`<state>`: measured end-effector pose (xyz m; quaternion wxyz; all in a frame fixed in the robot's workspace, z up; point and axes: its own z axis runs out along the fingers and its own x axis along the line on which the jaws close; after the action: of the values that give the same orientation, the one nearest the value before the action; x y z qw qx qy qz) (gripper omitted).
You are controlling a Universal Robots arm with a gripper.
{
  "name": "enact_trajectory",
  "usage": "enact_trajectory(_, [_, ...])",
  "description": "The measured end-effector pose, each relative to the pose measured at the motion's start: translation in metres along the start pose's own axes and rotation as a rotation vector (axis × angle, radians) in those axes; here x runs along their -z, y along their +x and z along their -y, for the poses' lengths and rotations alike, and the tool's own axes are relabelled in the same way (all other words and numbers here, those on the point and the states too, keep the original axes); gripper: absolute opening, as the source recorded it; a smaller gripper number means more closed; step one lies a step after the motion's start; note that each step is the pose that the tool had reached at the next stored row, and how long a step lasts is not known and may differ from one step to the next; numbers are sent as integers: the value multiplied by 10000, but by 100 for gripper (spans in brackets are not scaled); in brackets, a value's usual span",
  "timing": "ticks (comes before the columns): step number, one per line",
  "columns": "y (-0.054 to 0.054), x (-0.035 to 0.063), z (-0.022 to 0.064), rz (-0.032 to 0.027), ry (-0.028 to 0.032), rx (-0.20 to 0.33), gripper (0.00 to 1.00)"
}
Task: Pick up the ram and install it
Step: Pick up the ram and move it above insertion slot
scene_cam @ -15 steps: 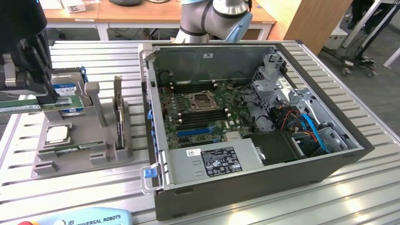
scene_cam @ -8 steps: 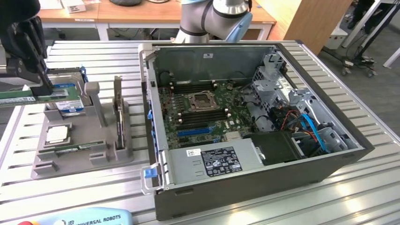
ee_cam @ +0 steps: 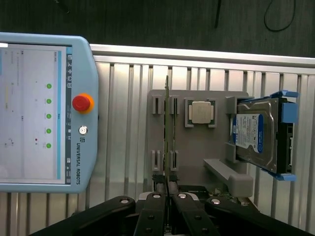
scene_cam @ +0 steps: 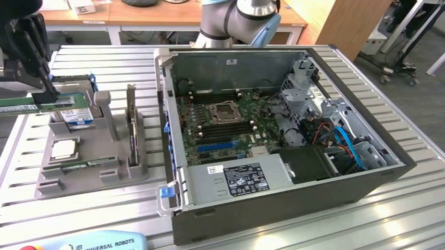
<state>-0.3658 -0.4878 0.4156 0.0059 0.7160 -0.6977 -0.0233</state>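
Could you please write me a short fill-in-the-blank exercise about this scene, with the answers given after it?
1. The end effector is shut on the ram, a long ___ board.
2. The hard drive in the grey fixture carries a ___ label.
3. The teach pendant has a large ___ emergency-stop button.
4. The computer case is ___ on top, showing the motherboard.
Answers: green, blue, red, open.

The case (scene_cam: 278,211) is open-topped, its motherboard (scene_cam: 191,112) reachable from above. Drive cage (scene_cam: 306,86), cables (scene_cam: 345,140) and power supply (scene_cam: 236,179) crowd its edges. An upright card (scene_cam: 131,122) stands between case and gripper (scene_cam: 47,98).
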Motion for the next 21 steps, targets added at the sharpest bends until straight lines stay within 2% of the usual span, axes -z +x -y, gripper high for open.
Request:
enact_trajectory(5, [2, 3, 55, -1, -1, 5, 11])
enact_trajectory(11, [5, 8, 200, 1, 1, 9, 11])
enact_trajectory(21, [14, 23, 568, 12, 1, 17, 11])
